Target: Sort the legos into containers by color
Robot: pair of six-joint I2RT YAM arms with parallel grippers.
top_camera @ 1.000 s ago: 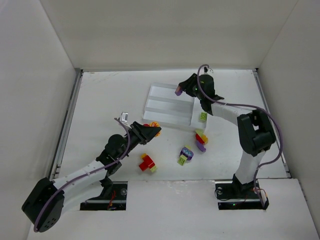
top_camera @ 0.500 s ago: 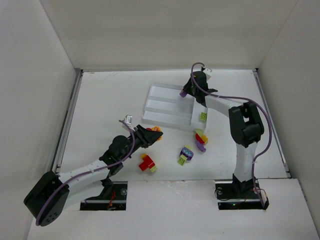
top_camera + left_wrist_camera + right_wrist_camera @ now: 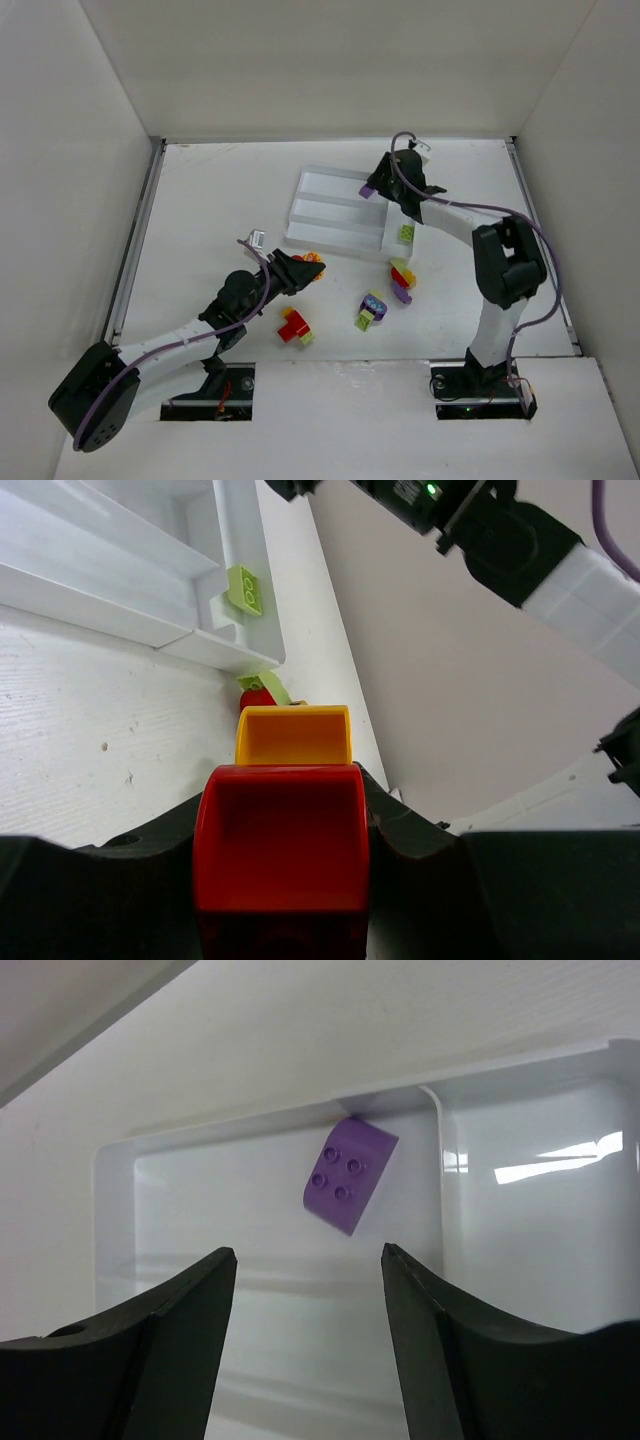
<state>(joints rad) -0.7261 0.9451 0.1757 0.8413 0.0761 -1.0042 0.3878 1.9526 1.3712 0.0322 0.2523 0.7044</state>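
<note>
- Purple studded plastic brick (image 3: 349, 1173) lying loose in corner of shallow white plastic tray (image 3: 330, 206) slot, below right claw (image 3: 308, 1252), fingers apart.
- Left claw (image 3: 300, 270) clamped on stacked red brick (image 3: 283, 850) and yellow-orange brick (image 3: 293, 736), near tray's near edge.
- Lime green brick (image 3: 407, 233) in crosswise end slot.

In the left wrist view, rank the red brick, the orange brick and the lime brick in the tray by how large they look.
Largest: red brick.
Next: orange brick.
Smallest: lime brick.
The red one is nearest the camera and the lime one farthest, so real sizes are unsure.
</note>
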